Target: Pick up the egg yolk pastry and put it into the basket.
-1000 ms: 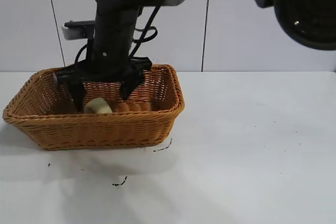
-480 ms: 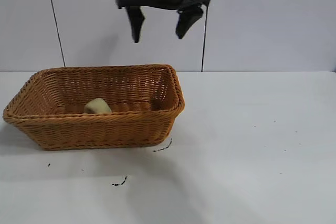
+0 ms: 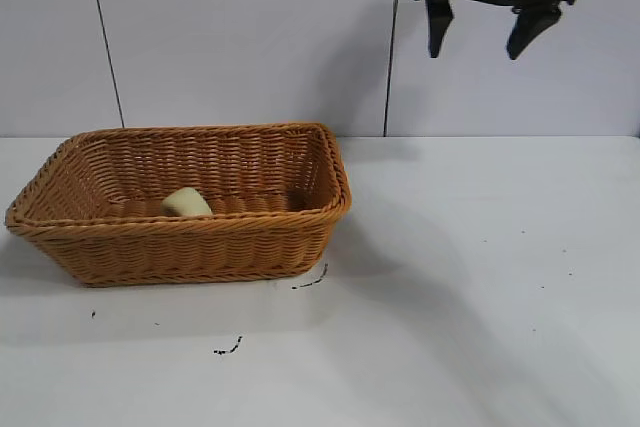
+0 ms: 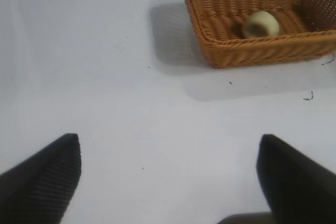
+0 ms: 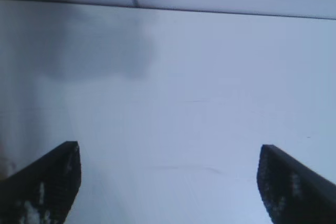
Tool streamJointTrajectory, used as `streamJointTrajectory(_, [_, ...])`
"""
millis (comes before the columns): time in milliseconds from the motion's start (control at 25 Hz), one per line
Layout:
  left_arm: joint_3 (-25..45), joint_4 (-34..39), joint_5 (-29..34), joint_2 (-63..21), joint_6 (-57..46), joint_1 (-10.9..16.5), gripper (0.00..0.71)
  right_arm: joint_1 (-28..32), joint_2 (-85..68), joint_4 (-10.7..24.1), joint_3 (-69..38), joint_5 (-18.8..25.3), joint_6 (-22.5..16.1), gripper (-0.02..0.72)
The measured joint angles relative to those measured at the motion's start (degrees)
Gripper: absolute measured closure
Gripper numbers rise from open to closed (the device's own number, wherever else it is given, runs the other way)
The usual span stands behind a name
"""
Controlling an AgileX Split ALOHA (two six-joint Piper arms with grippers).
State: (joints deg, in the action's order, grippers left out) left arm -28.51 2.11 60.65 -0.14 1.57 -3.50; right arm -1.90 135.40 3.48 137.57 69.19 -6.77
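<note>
The egg yolk pastry [image 3: 186, 203], a small pale yellow lump, lies inside the orange-brown wicker basket [image 3: 190, 252] near its front wall. It also shows in the left wrist view [image 4: 261, 23], lying in the basket [image 4: 262, 53]. My right gripper [image 3: 476, 53] hangs open and empty high above the table, well to the right of the basket. In its own view the right gripper [image 5: 169, 145] has its fingers spread over bare white table. My left gripper [image 4: 169, 139] is open and empty, far from the basket and outside the exterior view.
The basket stands at the left of a white table [image 3: 480, 277]. Small black marks [image 3: 228, 350] lie on the table in front of the basket. A white panelled wall [image 3: 240, 37] stands behind.
My right gripper, open around the pastry inside the basket a second ago, has risen out and swung up and to the right. The pastry stays in the basket.
</note>
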Motion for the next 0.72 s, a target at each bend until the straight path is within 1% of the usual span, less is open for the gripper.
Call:
streamJointTrajectory(160, [0.0,0.0,0.0,0.0,0.0,0.0,0.017,-0.02,-5.44,-0.5,-8.16,-0.01,1.33,0.049])
streamJointTrajectory(320, [0.0,0.0,0.0,0.0,0.0,0.0,0.017,-0.02,-13.82,-1.25,-20.13,-0.02,1.46,0.049])
streamJointTrajectory(720, [0.0,0.0,0.0,0.0,0.0,0.0,0.017,-0.02,-43.4,-1.65,-56.77,-0.03,1.46,0.049])
